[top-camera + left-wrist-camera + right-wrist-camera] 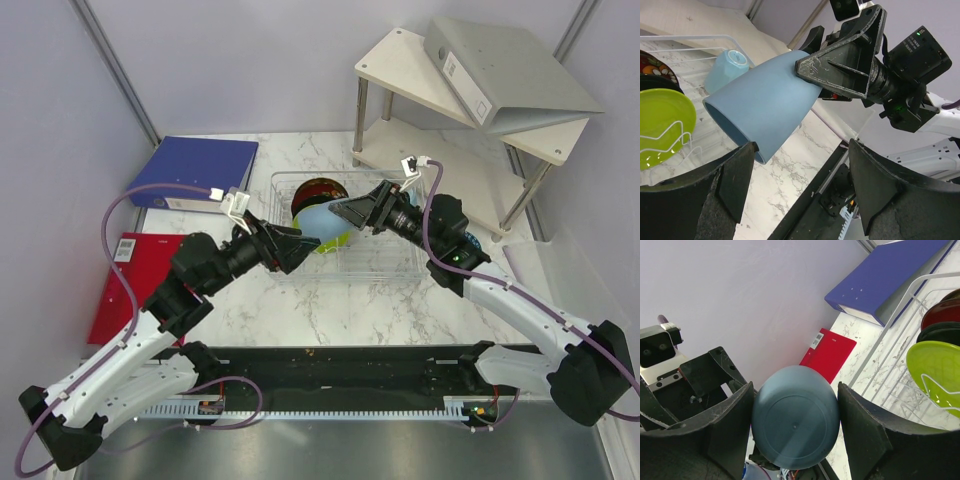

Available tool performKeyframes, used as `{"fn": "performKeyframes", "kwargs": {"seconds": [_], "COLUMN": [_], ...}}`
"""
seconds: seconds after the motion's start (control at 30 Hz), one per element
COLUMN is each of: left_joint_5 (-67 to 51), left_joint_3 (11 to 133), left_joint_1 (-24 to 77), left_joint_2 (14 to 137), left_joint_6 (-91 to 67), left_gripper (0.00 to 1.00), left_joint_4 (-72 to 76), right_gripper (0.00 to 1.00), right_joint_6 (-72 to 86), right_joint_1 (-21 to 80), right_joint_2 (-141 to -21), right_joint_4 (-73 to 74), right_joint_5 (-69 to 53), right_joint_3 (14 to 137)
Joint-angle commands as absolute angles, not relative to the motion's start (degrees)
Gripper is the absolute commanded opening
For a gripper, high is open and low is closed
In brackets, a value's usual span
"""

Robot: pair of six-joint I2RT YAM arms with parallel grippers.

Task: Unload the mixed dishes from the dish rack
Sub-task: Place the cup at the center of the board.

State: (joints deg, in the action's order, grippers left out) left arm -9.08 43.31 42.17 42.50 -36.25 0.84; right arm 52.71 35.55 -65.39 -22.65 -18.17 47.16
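My right gripper (345,213) is shut on a light blue cup (318,222) and holds it on its side above the front of the clear dish rack (400,262). In the right wrist view the cup's base (795,422) sits between the fingers of the right gripper (795,415). My left gripper (800,165) is open, its left fingertip (747,150) at the rim of the held cup (765,105). In the rack stand a second light blue cup (727,67), a lime-green plate (662,125), a black plate (940,332) and a red dish (942,312).
A blue binder (195,170) lies at the back left and a red binder (130,285) in front of it. A white two-tier shelf (400,60) with a grey binder (500,65) stands at the back right. A black strip (330,365) runs along the near edge.
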Motion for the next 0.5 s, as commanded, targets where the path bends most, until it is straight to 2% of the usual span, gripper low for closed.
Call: {"fn": "performKeyframes", "kwargs": {"seconds": [0.0,0.23,0.3,0.37,0.47], "left_joint_5": [-7.9,-3.9,-3.0,-2.3,-3.0], "left_joint_3": [42.4,42.5,42.5,42.5,42.1], "left_joint_1": [42.2,42.1,42.2,42.2,42.2], "left_joint_2": [44.6,43.9,43.9,43.9,43.8], "left_joint_6": [-37.6,-37.4,-37.5,-37.7,-38.1], "left_gripper": [0.83,0.88,0.95,0.97,0.95], "left_joint_4": [1.1,-1.1,-1.4,-1.6,-1.2], "right_gripper": [0.0,0.0,0.0,0.0,0.0], "right_joint_6": [55.3,52.8,52.8,52.6,53.0], "right_joint_1": [37.4,37.4,37.4,37.5,37.4], "right_joint_2": [-62.5,-61.1,-61.1,-61.0,-61.6], "right_joint_4": [-29.2,-25.1,-25.2,-25.1,-25.7], "right_joint_5": [-23.2,-22.9,-22.9,-22.9,-23.9], "right_joint_3": [48.5,49.6,49.4,49.2,49.2]}}
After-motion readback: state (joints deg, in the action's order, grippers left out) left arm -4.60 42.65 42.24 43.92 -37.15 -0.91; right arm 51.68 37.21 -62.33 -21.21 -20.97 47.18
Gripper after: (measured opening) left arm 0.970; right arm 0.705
